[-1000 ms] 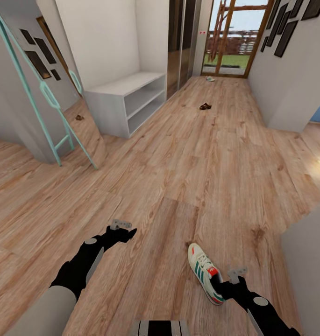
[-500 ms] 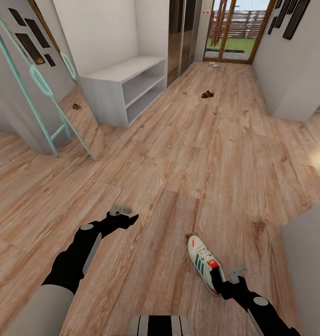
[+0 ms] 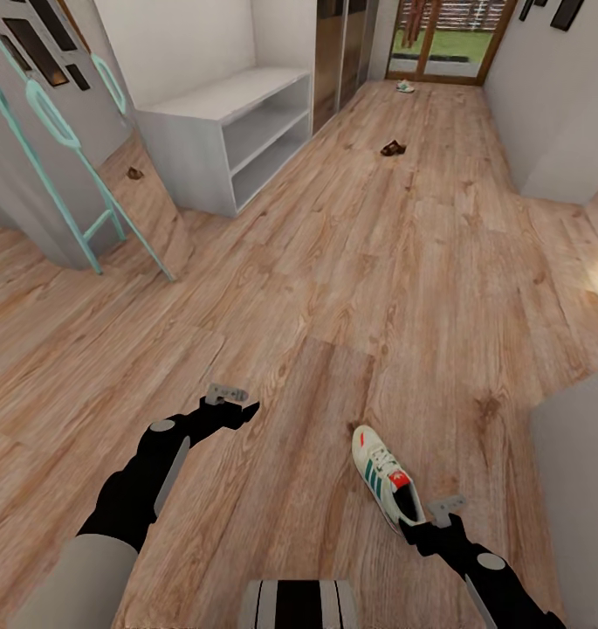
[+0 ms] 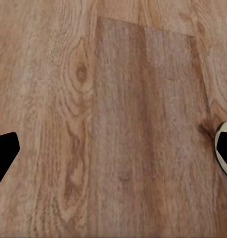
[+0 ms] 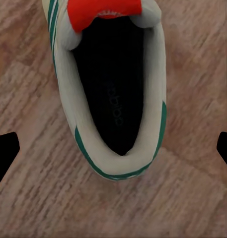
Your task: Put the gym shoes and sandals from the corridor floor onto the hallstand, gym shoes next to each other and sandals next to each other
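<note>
Cream gym shoe (image 3: 386, 475) on wood floor (image 3: 351, 262), right tool (image 3: 418, 527) above its heel.

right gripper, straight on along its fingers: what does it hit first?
Most likely the gym shoe: the right gripper, fingers spread wide, looks straight down into its heel opening. The remaining gap is unclear. The corridor floor lies beneath.

The near gym shoe (image 3: 386, 476) has its heel hidden behind the right hand (image 3: 418, 522) in the head view; the right wrist view cuts off its toe, and the left wrist view shows only a sliver. The far gym shoe (image 3: 405, 86) and a sandal (image 3: 392, 148) are too small to make out.
</note>
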You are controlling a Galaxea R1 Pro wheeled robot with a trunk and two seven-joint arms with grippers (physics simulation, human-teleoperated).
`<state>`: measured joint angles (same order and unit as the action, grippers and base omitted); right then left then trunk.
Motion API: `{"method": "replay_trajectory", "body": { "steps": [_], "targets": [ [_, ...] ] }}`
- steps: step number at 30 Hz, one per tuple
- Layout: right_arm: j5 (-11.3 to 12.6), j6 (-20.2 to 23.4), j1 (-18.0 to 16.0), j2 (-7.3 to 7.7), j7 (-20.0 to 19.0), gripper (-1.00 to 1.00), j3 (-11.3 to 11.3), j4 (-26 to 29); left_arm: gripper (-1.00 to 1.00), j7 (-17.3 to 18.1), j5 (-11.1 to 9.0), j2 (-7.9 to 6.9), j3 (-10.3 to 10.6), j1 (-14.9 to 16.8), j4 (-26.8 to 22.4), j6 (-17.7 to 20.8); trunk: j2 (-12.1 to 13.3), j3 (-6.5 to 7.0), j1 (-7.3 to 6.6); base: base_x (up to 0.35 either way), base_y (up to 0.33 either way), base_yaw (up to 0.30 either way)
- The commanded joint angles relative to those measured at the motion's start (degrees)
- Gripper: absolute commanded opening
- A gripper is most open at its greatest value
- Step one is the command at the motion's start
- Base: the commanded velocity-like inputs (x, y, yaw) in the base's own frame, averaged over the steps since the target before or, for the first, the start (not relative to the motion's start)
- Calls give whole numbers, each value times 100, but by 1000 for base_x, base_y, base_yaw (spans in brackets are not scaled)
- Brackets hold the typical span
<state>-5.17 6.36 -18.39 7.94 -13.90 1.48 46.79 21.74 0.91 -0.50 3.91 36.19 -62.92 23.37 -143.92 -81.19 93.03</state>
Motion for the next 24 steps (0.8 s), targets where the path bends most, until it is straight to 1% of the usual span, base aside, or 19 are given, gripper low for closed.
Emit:
{"method": "replay_trajectory", "body": {
  "steps": [1,3,4,5,8,11,16,24],
  "targets": [
    [-54,31,0,-3,-38,100,80,26,100,10,11,-3,5,2,-9,27,-2,-13,-1,0,0,0],
    [-54,32,1,-3,-41,100,183,40,100,-12,19,0,16,2,-9,22,-2,-29,-1,0,0,0],
    [-54,32,1,-3,-42,100,212,44,100,-18,20,-1,64,-1,-10,23,-2,-33,-1,0,0,0],
    [-54,32,1,-3,-42,100,223,45,100,-22,21,-1,98,-2,-10,22,-2,-37,-1,0,0,0],
    [-54,26,2,-3,-42,100,251,47,100,-49,26,-3,297,-18,29,9,-2,-42,-1,0,0,0],
    [-54,10,2,-3,-46,100,253,47,100,-58,22,-3,373,-27,47,-8,-2,-44,-1,0,0,0],
    [-54,-48,2,-5,-50,100,239,49,100,-59,6,-6,411,-32,58,-16,-2,-45,-1,0,0,0],
    [-54,-70,2,-23,-51,100,213,50,100,-55,-13,-14,413,-33,62,-9,-2,-46,-1,18,3,0]
  ]
}}
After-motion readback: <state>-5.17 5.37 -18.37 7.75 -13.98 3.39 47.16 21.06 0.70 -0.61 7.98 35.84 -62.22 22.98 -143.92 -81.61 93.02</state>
